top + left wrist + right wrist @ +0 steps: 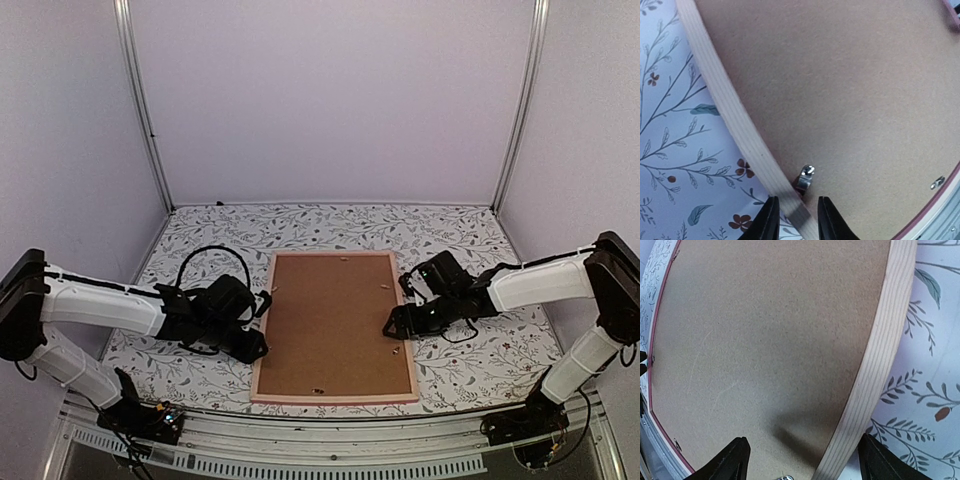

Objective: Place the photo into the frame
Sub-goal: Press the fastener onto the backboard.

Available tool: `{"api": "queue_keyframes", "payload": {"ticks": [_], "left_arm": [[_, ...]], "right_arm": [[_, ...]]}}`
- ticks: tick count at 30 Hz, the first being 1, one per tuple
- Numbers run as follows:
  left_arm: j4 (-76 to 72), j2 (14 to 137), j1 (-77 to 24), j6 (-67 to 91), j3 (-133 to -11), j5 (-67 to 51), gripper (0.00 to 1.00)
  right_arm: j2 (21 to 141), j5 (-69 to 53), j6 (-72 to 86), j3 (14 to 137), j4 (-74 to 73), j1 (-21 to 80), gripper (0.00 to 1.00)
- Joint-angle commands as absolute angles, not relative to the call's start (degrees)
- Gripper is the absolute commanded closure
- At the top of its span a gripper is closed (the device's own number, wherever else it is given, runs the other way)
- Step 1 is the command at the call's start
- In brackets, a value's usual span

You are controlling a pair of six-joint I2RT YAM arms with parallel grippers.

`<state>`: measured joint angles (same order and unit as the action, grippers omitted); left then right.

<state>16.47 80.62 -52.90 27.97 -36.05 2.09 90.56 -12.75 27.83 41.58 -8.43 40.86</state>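
Observation:
The frame [334,397], pale pink wood, lies face down in the middle of the table with a plain brown backing board [330,320] filling it. The photo does not show in any view. My left gripper [255,347] is at the frame's left rail [725,95], empty, its jaws a little apart over the rail beside a small metal tab [805,178]. My right gripper [392,325] is wide open and empty over the right rail [885,340], with another metal tab [786,477] just visible between its fingers.
A floral cloth [450,240] covers the table. A black cable loop [210,255] lies behind my left arm. Pale walls with metal posts close in the back and sides. A metal rail [330,425] runs along the near edge.

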Motion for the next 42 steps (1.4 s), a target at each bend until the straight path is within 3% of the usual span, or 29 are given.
{"api": "queue_keyframes", "payload": {"ticks": [1, 11, 16, 25, 42], "left_arm": [[12.0, 78.4, -54.5, 28.6, -36.4, 2.1, 0.70], [15.3, 77.0, -54.6, 29.7, -37.7, 11.2, 0.50], [15.9, 77.5, -54.6, 29.4, -38.5, 12.2, 0.45], [16.7, 77.0, -54.8, 29.4, -38.4, 13.7, 0.42], [17.2, 76.9, -54.8, 29.8, -37.8, 14.1, 0.42]], "right_arm": [[86.9, -11.0, 29.5, 38.6, -17.0, 41.8, 0.20], [85.3, -8.5, 34.3, 37.2, -19.9, 44.2, 0.21], [88.0, -6.9, 35.9, 39.6, -20.5, 45.9, 0.23], [92.5, -2.3, 38.0, 42.7, -24.2, 49.7, 0.25], [88.8, -1.9, 34.7, 38.7, -25.9, 50.5, 0.35]]}}
